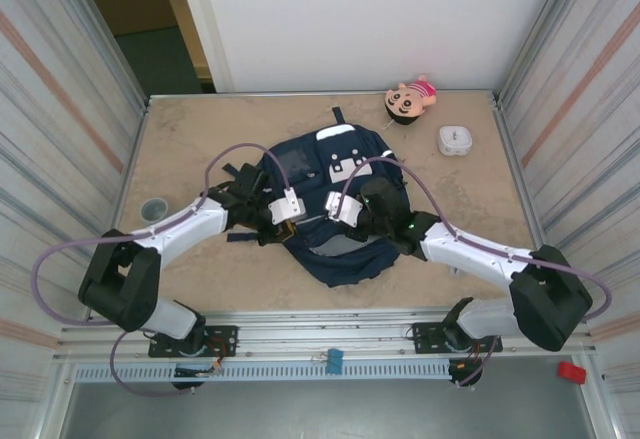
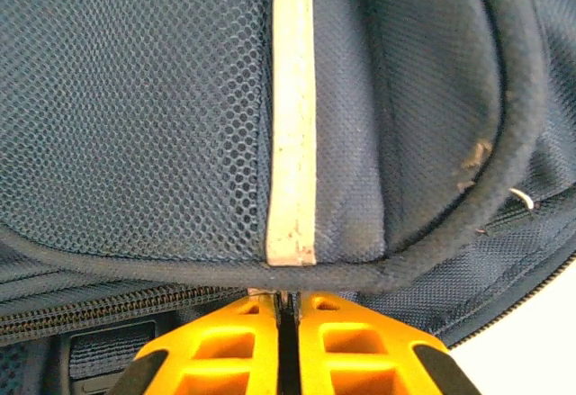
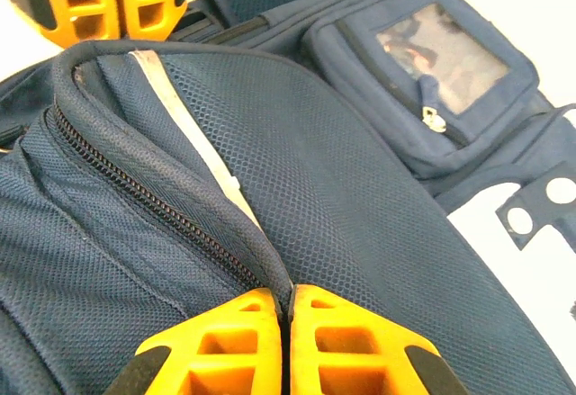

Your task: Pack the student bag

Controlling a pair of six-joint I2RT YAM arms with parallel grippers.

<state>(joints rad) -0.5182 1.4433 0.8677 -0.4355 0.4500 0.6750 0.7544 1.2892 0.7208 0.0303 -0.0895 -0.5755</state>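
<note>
The student bag (image 1: 340,264) lies flat at the centre of the table (image 1: 200,139), white patches toward 12 o'clock. The left gripper (image 2: 286,298) enters from 9 o'clock, fingers pressed together at the bag's piped rim. It probably has fabric caught between them, but this is unconfirmed. The right gripper (image 3: 286,294) enters from 3 o'clock, fingers pinching the zipper-side rim of the mesh panel. A plush doll (image 1: 410,99) lies at 1 o'clock from the bag.

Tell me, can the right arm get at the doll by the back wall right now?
Probably not yet: the right gripper is clamped shut on the student bag. Nothing lies between it and the doll, so after letting go, likely yes.
</note>
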